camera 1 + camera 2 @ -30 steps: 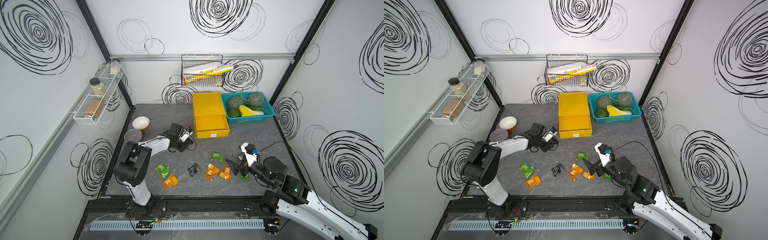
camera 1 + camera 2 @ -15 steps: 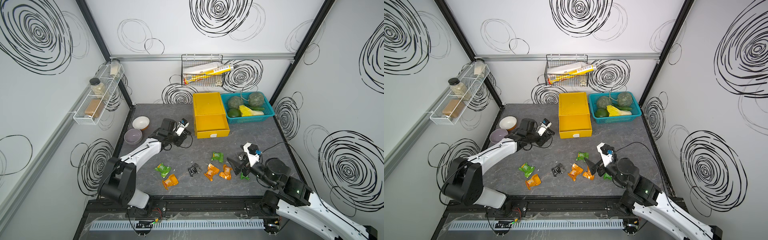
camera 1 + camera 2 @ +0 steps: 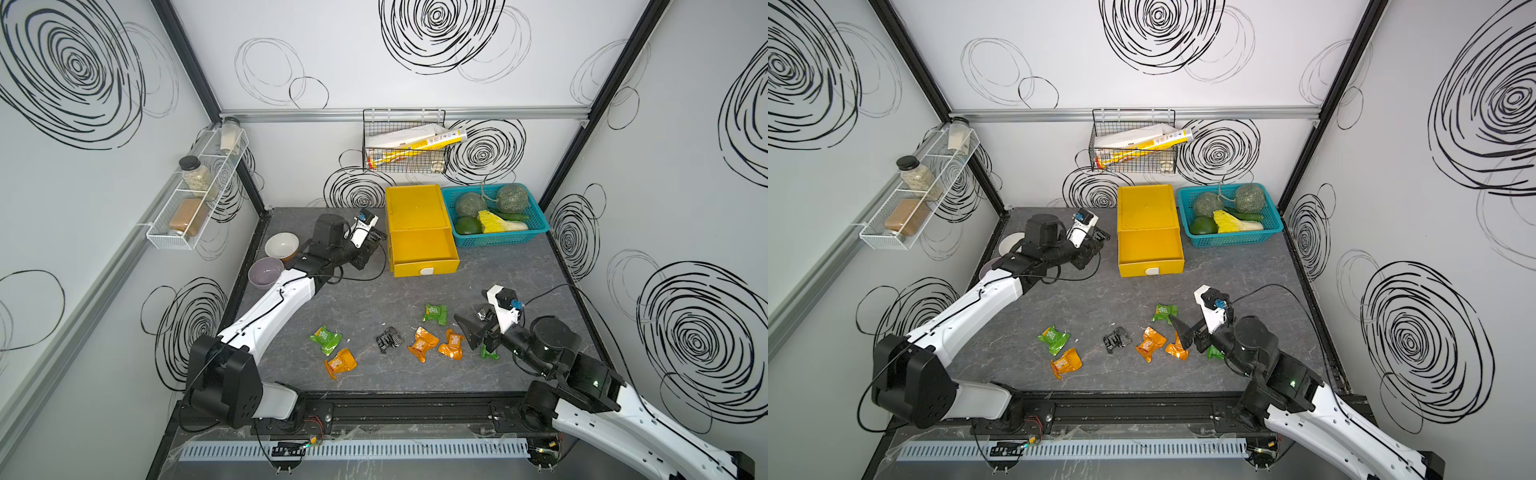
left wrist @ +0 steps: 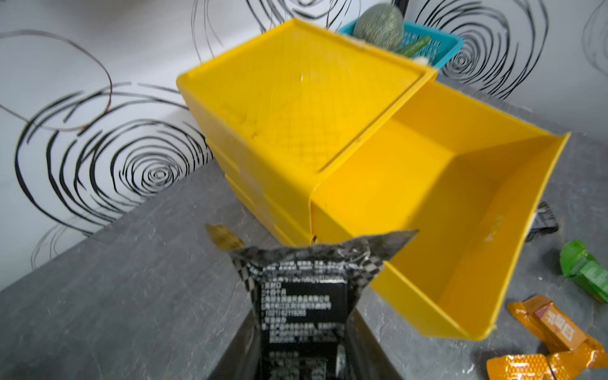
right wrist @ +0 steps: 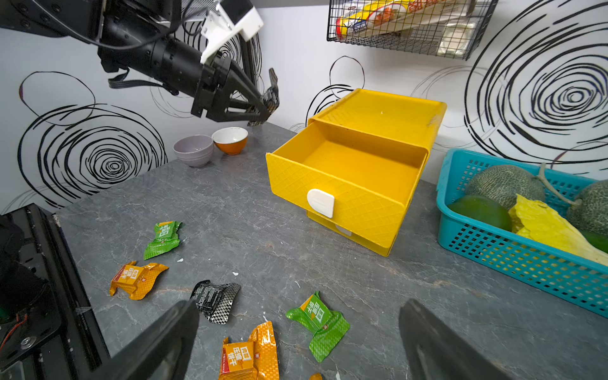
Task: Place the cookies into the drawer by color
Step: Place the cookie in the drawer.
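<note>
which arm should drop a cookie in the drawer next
Left: the left gripper is shut on a black packet beside the open top drawer; the right gripper is open, empty, farther away.

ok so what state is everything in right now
top drawer, pulled open, empty
middle drawer, shut
left gripper, shut on black packet, off the table, not yet over the drawer
right gripper, open, empty
second black packet, lying loose on table
</note>
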{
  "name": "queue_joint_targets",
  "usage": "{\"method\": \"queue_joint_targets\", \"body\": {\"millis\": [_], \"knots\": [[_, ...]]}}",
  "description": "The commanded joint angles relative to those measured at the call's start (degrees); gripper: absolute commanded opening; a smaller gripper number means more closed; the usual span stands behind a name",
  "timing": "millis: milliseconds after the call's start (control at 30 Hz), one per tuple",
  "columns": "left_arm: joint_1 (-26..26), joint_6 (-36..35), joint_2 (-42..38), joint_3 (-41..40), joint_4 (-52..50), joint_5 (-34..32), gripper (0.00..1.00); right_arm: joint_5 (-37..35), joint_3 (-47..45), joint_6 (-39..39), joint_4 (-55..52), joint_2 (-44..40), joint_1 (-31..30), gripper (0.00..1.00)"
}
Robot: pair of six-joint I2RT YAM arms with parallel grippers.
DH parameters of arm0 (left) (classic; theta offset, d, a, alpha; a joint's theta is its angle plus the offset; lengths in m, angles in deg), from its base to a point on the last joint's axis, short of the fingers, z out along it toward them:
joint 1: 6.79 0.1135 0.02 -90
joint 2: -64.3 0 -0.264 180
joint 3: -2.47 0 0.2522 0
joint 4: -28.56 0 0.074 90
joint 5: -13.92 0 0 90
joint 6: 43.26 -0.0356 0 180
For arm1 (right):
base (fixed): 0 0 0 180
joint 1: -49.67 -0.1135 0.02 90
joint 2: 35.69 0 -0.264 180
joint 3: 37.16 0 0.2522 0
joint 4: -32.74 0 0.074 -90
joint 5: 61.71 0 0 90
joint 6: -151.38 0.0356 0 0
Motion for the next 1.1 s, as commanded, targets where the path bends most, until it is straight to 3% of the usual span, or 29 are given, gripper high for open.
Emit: {"method": "queue_joint_targets", "body": {"millis": [0, 233, 433, 500, 567, 667, 800, 1067], "knots": [[-3.3, -1.0, 0.2, 5.2, -0.1, 1.9, 0.29, -0.8, -0.6, -0.1, 1.5, -0.5, -0.3, 1.00], [-9.3, -2.6, 4.9, 11.7, -1.6, 1.1, 0.29, -1.3, -0.6, 0.0, 1.4, -0.5, -0.3, 1.00], [-10.4, 0.0, 7.9, 13.1, -1.2, 1.3, 0.31, -1.3, -0.6, 0.0, 1.5, -0.6, -0.3, 1.00], [-10.5, 0.4, 8.5, 13.0, -1.0, 0.9, 0.41, -1.3, -0.5, 0.0, 1.3, -0.6, -0.3, 1.00], [-10.5, 0.6, 8.6, 12.8, -1.0, 0.0, 0.60, -1.1, -0.6, -0.1, 1.4, -0.6, -0.3, 1.00], [-10.6, 0.8, 8.0, 11.5, -0.1, -0.9, 0.75, -0.8, -0.6, -0.1, 1.6, -0.5, -0.3, 1.00], [-10.6, 1.1, 6.0, 10.1, 0.1, -1.3, 0.84, -1.0, -0.6, 0.1, 1.3, -0.4, -0.3, 1.00], [-9.7, 1.7, 0.6, 5.5, 0.9, -0.6, 0.91, -1.9, -0.4, 0.7, 1.1, 0.6, -0.3, 1.00]]}}
